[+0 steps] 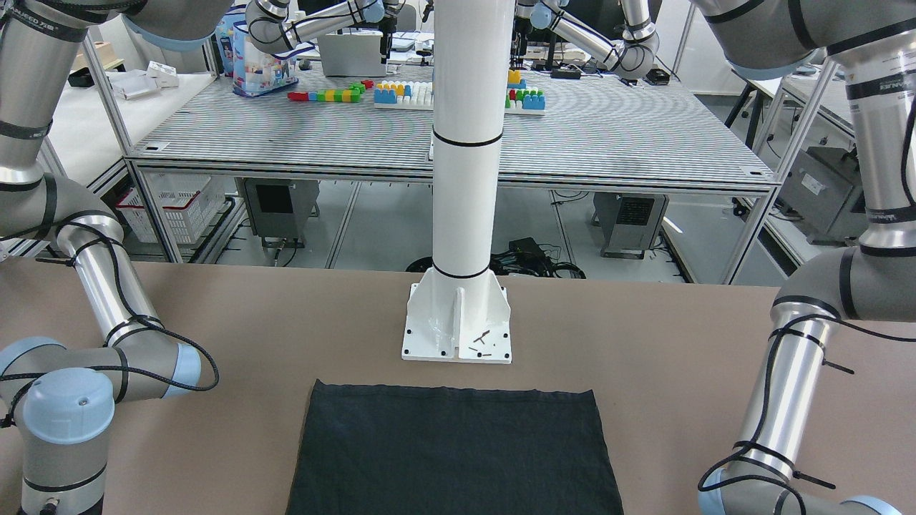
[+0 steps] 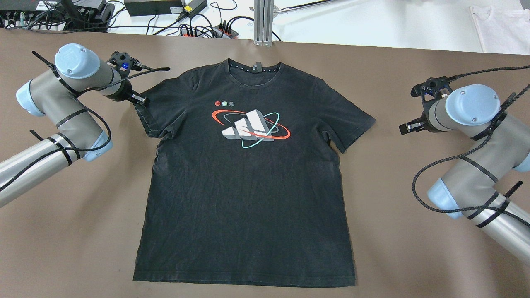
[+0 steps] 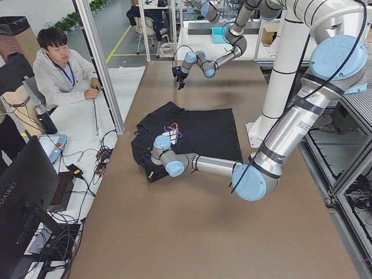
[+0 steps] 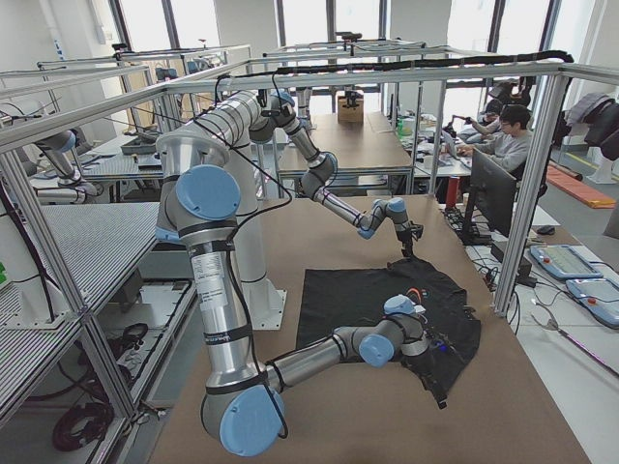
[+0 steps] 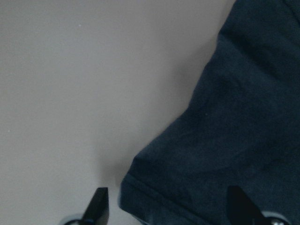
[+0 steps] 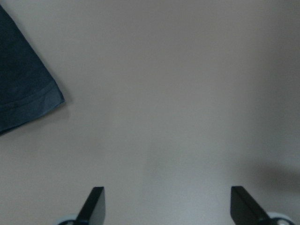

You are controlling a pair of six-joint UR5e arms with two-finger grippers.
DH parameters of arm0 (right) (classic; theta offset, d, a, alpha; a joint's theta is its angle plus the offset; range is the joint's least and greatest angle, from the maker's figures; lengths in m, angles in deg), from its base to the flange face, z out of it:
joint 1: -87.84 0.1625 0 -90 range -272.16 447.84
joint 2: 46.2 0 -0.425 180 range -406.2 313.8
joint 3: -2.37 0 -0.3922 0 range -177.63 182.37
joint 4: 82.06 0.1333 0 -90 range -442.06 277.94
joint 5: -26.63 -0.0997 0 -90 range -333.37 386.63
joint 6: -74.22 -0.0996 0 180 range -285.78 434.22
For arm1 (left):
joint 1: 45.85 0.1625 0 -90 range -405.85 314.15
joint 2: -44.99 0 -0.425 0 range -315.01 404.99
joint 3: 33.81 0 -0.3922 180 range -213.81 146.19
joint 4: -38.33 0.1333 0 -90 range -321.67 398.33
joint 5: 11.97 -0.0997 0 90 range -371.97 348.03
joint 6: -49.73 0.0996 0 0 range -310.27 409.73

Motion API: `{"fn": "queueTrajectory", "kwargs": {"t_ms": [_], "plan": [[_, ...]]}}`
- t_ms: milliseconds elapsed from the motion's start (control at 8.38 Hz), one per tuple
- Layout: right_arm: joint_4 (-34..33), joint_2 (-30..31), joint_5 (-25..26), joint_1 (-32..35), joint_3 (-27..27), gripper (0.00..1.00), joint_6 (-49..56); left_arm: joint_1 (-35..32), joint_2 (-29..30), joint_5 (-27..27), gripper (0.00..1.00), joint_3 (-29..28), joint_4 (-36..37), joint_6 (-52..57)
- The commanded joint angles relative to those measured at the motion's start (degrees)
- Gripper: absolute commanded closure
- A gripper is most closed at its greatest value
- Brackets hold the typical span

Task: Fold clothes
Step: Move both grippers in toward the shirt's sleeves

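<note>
I see the black T-shirt [image 2: 244,186] lying flat and face up on the brown surface [image 2: 414,256], its red, white and teal print [image 2: 250,126] showing. Its long axis runs straight away from the robot. The hem [image 2: 244,281] lies nearest the white pillar base [image 1: 458,325] and the collar [image 2: 253,72] points to the far edge. Both sleeves are spread out sideways.

My left end effector [image 5: 168,201] has its fingers spread wide, straddling the hem corner of the left sleeve [image 2: 159,111]. I can't tell whether they touch the cloth. My right end effector [image 6: 166,201] is also spread wide over bare surface, holding nothing, clear of the right sleeve [image 2: 350,124].
</note>
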Motion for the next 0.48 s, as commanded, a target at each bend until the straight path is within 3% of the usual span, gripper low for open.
{"fn": "queueTrajectory", "kwargs": {"t_ms": [0, 239, 358], "plan": [[0.1, 0.0, 0.0, 0.0, 0.1, 0.06, 0.0, -0.3, 0.0, 0.0, 0.41, -0.9, -0.8, 0.0], [0.1, 0.0, 0.0, 0.0, 0.1, 0.06, 0.0, -0.5, 0.2, 0.1, 0.55, -0.8, -0.8, -0.1], [0.1, 0.0, 0.0, 0.0, 0.0, 0.06, 0.0, -0.6, 0.2, 0.1, 0.53, -0.7, -0.8, -0.1]]}}
